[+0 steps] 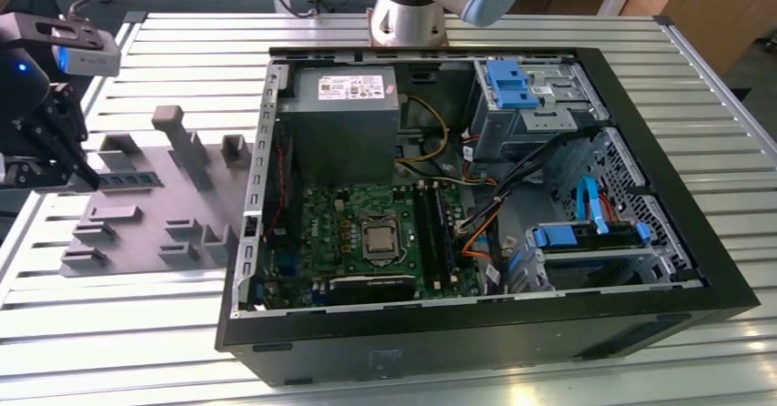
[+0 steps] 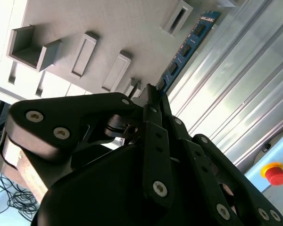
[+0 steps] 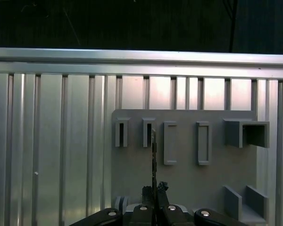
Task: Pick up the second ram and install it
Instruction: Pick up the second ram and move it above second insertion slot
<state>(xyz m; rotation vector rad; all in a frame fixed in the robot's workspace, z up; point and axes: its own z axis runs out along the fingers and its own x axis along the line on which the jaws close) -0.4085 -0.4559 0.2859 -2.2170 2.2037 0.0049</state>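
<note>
Ribbed metal table (image 1: 122, 333) beneath, grey holder tray (image 1: 134, 233) on it. Held above the tray, near its rim: second ram (image 2: 188, 47), edge-up. Over the tray: gripper (image 3: 153, 188), narrow, seemingly pinching the ram's end. Risks tilting or slipping the stick, with grip on one end only.

the grey moulded plastic holder plate (image 1: 158, 215) lies on the ribbed aluminium table (image 1: 122, 333), at the exterior view's left of the open black metal computer case (image 1: 486, 342). the second ram (image 1: 127, 180), a long thin circuit-board stick, is held on edge above the plate's far-left part, clear of its raised slots. the black gripper (image 3: 154, 189) sits clamped on the stick's near end. inside the case, the green motherboard (image 1: 364, 233) lies flat.
</note>
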